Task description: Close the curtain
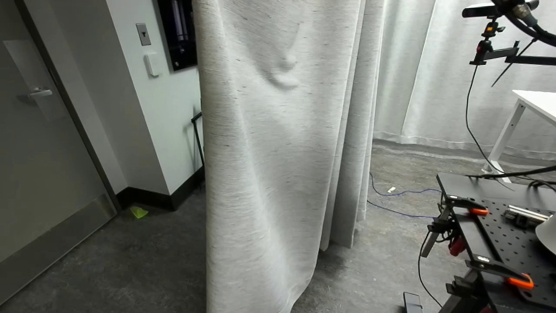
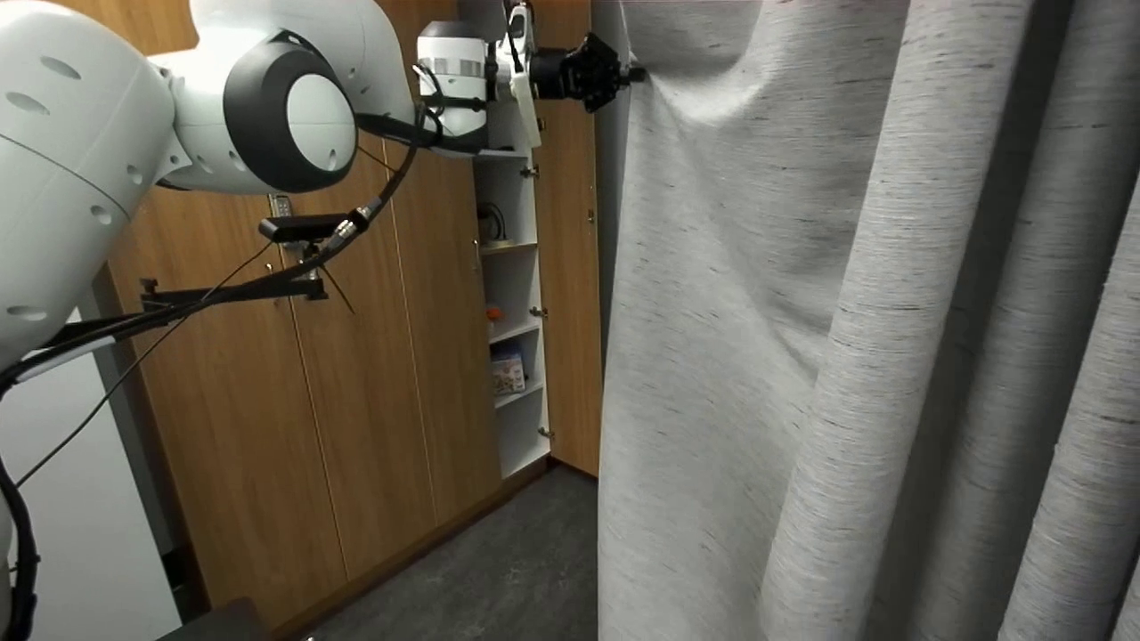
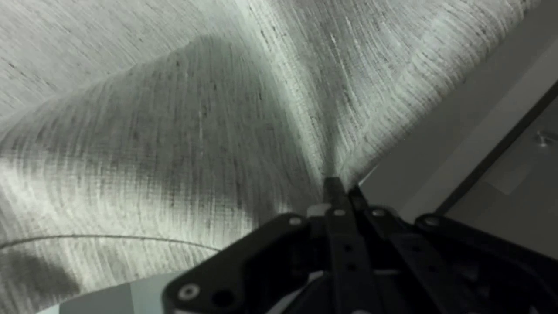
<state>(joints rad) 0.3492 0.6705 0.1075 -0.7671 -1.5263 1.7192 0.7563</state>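
Note:
The curtain, a tall light grey-white heathered drape with vertical folds, hangs through the middle in an exterior view and down the right side in an exterior view. My gripper is at the curtain's upper left edge there, and the fabric puckers and folds out from the fingertips. In the wrist view the fingers of the gripper are close together with the edge of the curtain pinched between them. The gripper is hidden behind the curtain in the exterior view with the door.
A smoother whiter curtain hangs further back. A black work table with orange clamps and a white table stand at the right. A grey door is at the left. Wooden cabinets with one open door stand behind the arm.

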